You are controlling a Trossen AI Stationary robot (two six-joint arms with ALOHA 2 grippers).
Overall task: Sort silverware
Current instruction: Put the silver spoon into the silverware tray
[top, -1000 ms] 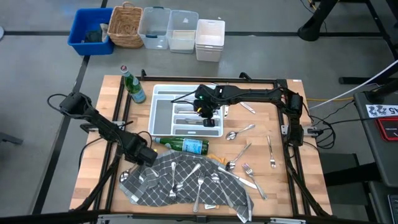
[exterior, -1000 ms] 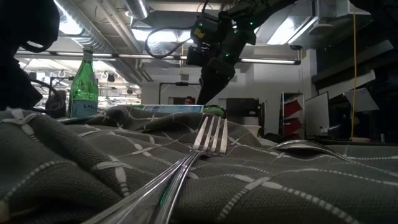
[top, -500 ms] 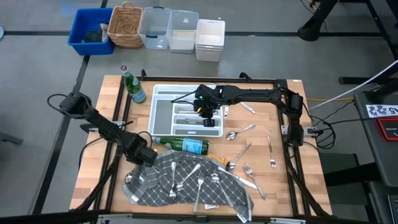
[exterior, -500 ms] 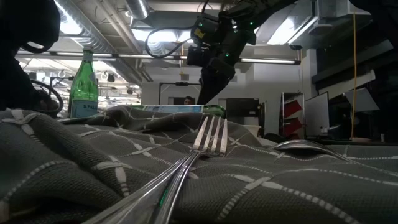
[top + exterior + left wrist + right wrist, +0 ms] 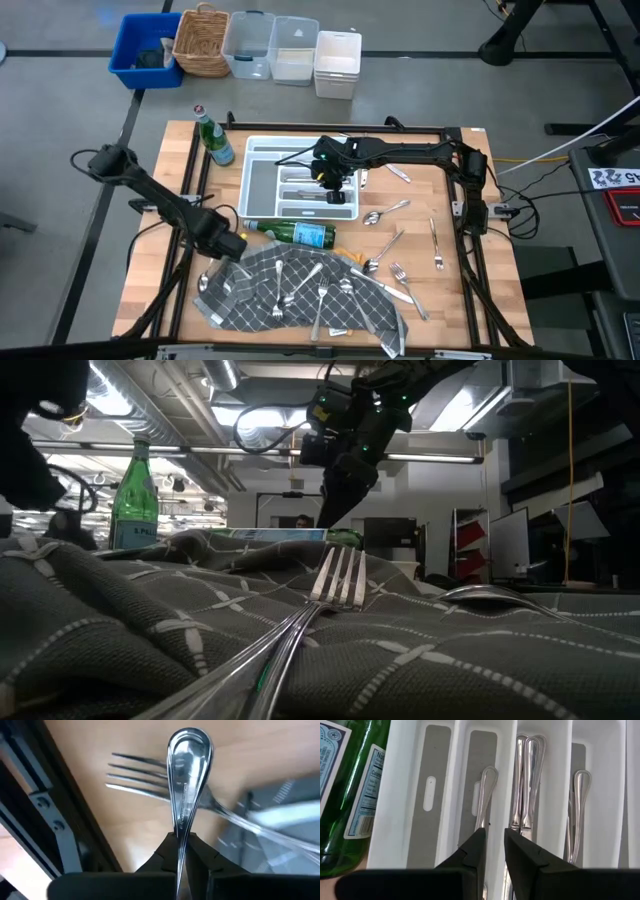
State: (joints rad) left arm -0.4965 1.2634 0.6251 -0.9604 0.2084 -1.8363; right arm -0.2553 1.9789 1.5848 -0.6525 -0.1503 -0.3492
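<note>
Clearly early on: a few pieces lie in the white tray [image 5: 256, 178], most silverware [image 5: 322, 290] remains on the cloth [image 5: 250, 305] near it, where the left gripper [image 5: 181, 851] pinches a spoon [image 5: 188, 775]; the right gripper [image 5: 493, 849] hovers slightly parted, empty, over the tray.

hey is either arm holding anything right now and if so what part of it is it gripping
Yes. The left end effector is shut on a spoon, pinching its handle. The right end effector, over the white tray, holds nothing.

From overhead we look down on the table [image 5: 140, 285]. Low, we look level across the cloth [image 5: 450, 660]. Both share it.
</note>
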